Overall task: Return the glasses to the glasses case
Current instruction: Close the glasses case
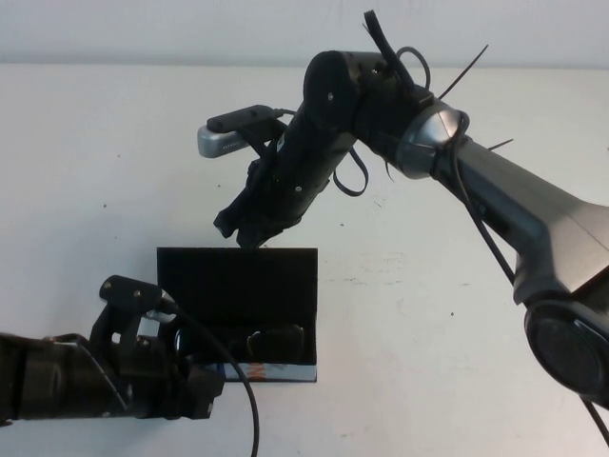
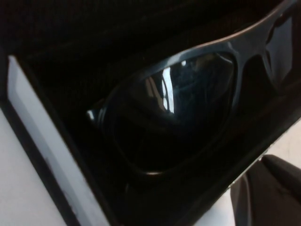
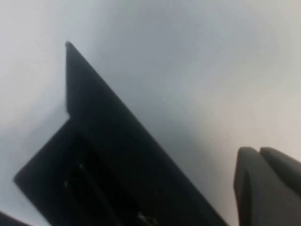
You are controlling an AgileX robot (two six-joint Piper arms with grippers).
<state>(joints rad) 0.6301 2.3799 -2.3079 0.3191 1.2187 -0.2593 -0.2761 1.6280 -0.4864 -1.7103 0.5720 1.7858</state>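
Observation:
The black glasses case point(image 1: 236, 276) lies open on the white table with its lid standing up at the back. The black glasses point(image 1: 276, 340) lie inside it, along most of its length. In the left wrist view one dark lens of the glasses point(image 2: 188, 108) fills the frame, with the case's white left end beside it. My left gripper point(image 1: 195, 390) is low at the case's front left corner, shown in its own view as a dark shape point(image 2: 268, 188). My right gripper point(image 1: 249, 228) hangs just above the lid's top edge. It is shut point(image 3: 259, 149) and empty.
A printed strip point(image 1: 271, 369) runs along the case's front. The right arm point(image 1: 495, 190) reaches in from the right, with loose cables and zip ties around its wrist. Bare white table point(image 1: 428, 314) lies right of the case.

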